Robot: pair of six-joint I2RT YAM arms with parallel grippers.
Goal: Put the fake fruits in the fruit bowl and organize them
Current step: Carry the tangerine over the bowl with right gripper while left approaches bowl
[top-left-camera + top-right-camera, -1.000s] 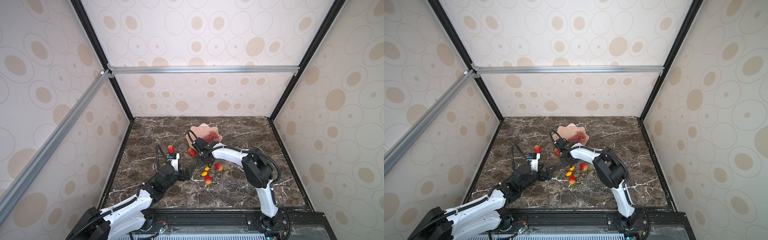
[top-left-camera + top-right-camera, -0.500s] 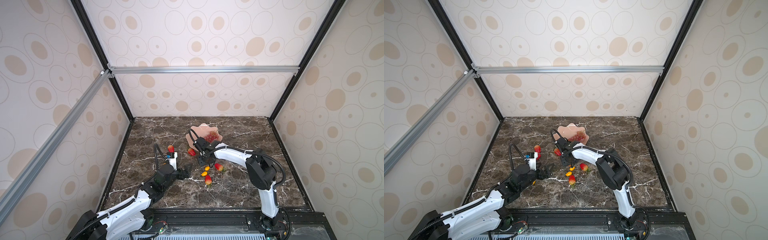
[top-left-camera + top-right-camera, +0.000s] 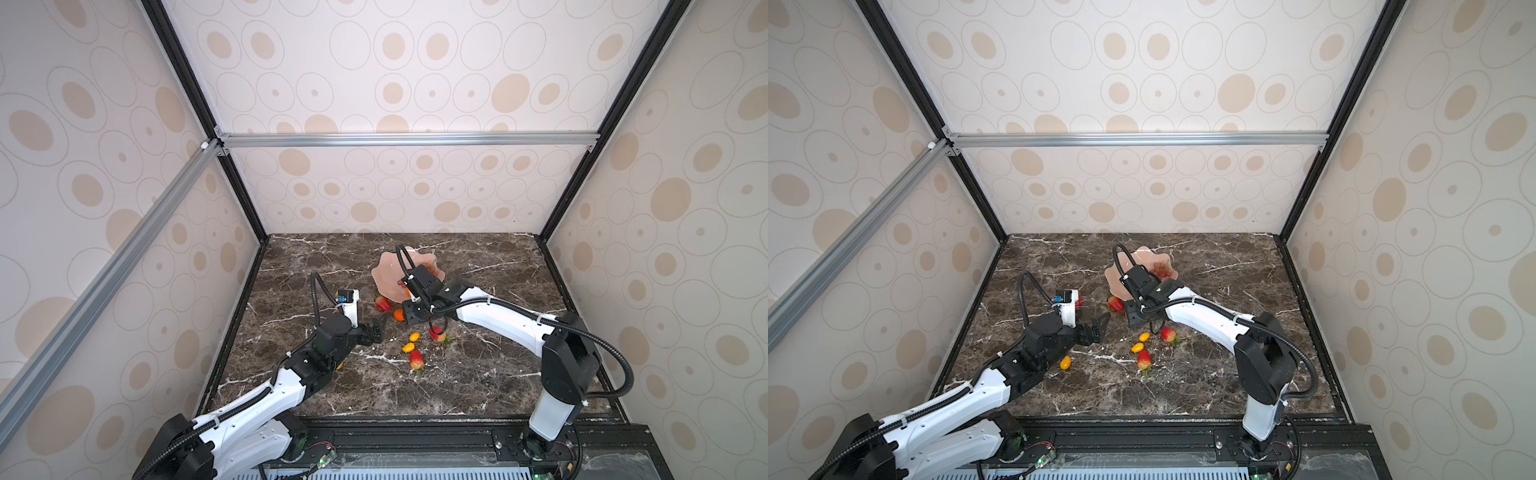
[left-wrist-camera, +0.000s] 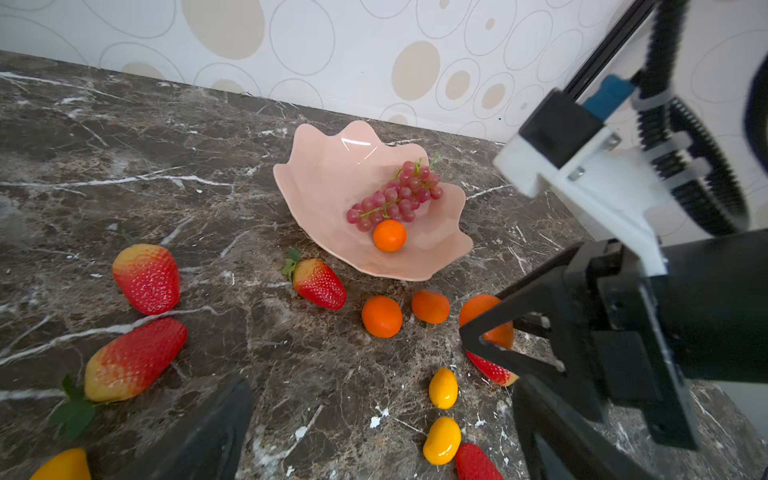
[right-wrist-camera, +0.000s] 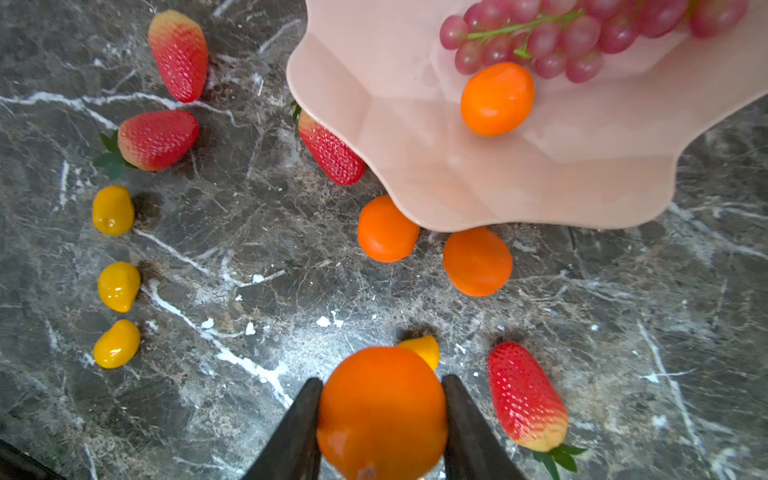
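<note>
Right arm (image 3: pixel 498 320) elbow has swung outward, wrist has risen. Marble table (image 3: pixel 478 374) carries fruit bowl (image 4: pixel 332 178) toward back, with grape bunch (image 4: pixel 395 195) and one bowl tangerine (image 4: pixel 389 235) inside. Left gripper (image 3: pixel 1096 330) spread wide, empty, raised beside scatter, apparently leaving lane free. Right gripper (image 5: pixel 381 381) part-closed on held tangerine (image 5: pixel 381 415), just short of bowl rim, likely staged for drop-in. Strawberries (image 4: pixel 147 276), loose tangerines (image 4: pixel 381 316), yellow ovals (image 4: pixel 443 387) lie on marble.

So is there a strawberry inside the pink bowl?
No, the pink bowl holds only the grape bunch and one tangerine, while the strawberries lie outside it on the marble table.
</note>
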